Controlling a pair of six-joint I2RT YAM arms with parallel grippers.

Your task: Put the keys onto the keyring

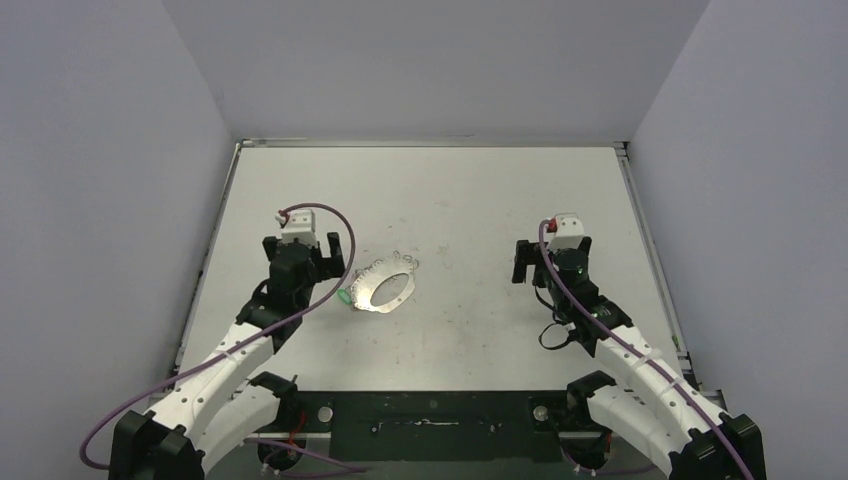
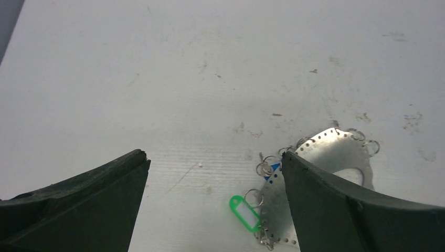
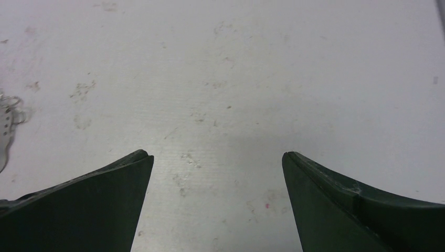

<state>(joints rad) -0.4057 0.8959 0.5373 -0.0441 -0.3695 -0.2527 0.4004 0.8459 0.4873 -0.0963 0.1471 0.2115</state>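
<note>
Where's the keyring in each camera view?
Top external: keyring left of table centre.
Left wrist: lower right.
Right wrist: a sliver at the far left edge.
Shared landmark: green tag at its rim, visible in the top and left wrist views only.

No writing, label or number is legible on anything here.
</note>
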